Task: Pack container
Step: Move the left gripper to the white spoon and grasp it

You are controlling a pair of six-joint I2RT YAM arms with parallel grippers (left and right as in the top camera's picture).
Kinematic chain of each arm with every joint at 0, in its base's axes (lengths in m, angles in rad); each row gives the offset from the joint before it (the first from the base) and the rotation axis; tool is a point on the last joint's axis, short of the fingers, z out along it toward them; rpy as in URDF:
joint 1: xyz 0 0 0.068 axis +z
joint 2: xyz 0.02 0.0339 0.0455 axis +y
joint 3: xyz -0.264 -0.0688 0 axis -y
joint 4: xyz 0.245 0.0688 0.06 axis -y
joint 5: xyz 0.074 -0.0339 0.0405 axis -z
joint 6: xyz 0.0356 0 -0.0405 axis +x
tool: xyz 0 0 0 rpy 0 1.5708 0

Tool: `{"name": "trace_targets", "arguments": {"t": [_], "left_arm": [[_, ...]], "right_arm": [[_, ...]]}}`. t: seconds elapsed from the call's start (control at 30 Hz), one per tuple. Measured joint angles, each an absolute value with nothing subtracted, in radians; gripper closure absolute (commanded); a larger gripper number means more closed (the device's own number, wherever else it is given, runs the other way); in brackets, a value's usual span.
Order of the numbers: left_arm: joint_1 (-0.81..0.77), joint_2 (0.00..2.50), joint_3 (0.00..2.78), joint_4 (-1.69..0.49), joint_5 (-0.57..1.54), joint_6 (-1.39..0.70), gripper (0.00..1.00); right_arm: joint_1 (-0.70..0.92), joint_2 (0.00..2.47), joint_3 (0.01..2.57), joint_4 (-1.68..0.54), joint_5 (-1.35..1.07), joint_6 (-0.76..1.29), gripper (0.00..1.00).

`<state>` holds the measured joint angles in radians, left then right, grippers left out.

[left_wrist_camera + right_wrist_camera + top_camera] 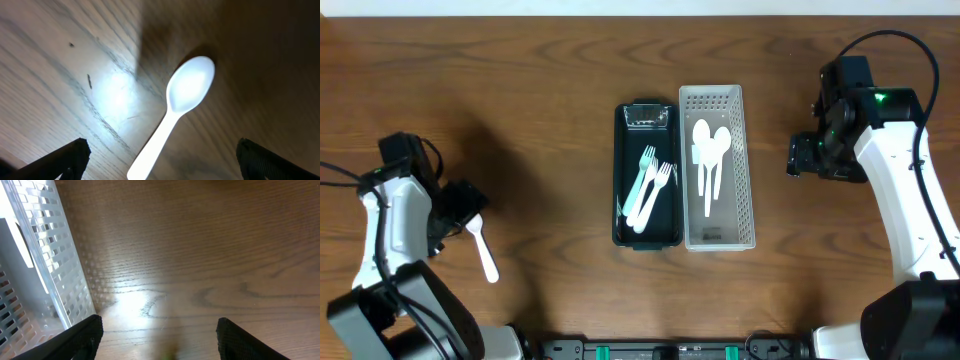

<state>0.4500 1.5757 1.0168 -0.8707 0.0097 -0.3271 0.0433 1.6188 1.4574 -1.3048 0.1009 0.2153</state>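
I'm seeing the left gripper (468, 203) hanging wide open over the white spoon (190, 86), which is lying loose on the table (550, 80). Forks (650, 185) are sitting in the black container (621, 150), beside the white basket (748, 170). The right gripper (798, 157) is hovering spread, gripping nothing.

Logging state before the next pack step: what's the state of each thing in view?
black container: open, no lid on, upright
forks: three, lying inside the black container
white basket: upright beside the container, touching it
spoons: lying in the white basket
loose spoon: flat on the table, bowl up, not gripped
left fingers: open, either side of the loose spoon
right fingers: open, empty, beside the basket
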Motion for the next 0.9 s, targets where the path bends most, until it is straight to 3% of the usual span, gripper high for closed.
{"name": "trace_targets", "arguments": {"t": [0.57,0.9], "left_arm": [[0.45,1.758,1.016,-0.77,0.054,-0.235,0.04],[0.45,1.788,0.998,-0.7,0.08,-0.174,0.11]], "right_arm": [[0.043,1.619,1.457,-1.305,0.101,0.215,0.24],[0.043,1.619,1.457,-1.305,0.101,0.215,0.24]]}}
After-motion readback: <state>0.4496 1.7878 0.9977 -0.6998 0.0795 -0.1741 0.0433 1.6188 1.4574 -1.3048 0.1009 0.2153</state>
